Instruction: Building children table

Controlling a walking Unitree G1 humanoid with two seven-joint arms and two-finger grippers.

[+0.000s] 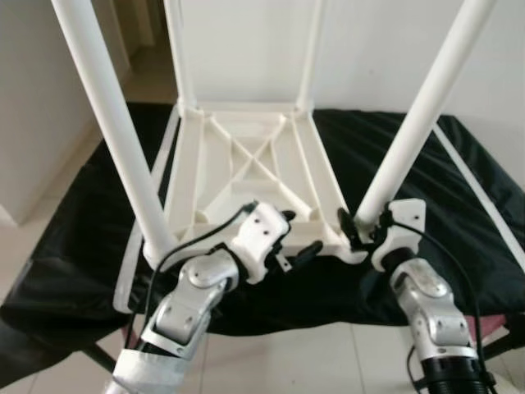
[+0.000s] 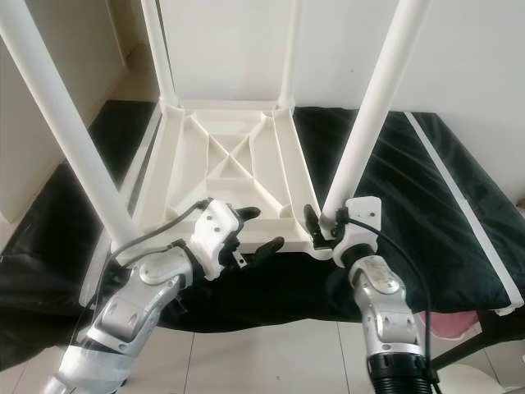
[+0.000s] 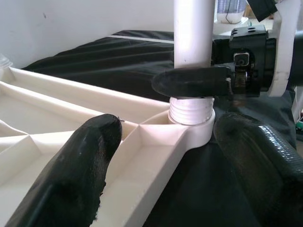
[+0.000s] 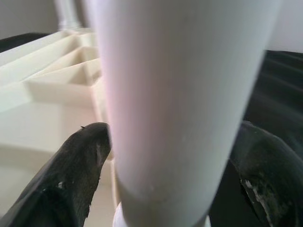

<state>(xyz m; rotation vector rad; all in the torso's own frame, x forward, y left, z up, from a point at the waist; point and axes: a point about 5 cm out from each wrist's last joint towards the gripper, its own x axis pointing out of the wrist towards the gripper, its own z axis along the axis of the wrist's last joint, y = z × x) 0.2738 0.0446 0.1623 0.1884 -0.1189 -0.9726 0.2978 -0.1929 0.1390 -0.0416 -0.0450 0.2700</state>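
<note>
A white plastic children's table (image 1: 246,164) lies upside down on a black cloth, all its legs pointing up. My right gripper (image 1: 361,226) is shut on the base of the near right leg (image 1: 418,115), one finger on each side just above the threaded socket (image 3: 191,109). In the right wrist view the leg (image 4: 180,94) stands between both fingers (image 4: 80,156). My left gripper (image 1: 302,232) is open at the table's near rim, left of that corner. One of its fingers (image 3: 71,175) is over the ribbed frame, the other over the cloth. The near left leg (image 1: 107,115) stands free.
The black cloth (image 1: 459,246) covers a low platform that ends just before my arms, with tiled floor (image 1: 295,361) below. A white strip (image 1: 480,197) lies along the cloth's right side. A pink object (image 1: 492,324) sits at the lower right. A white wall (image 1: 369,49) rises behind.
</note>
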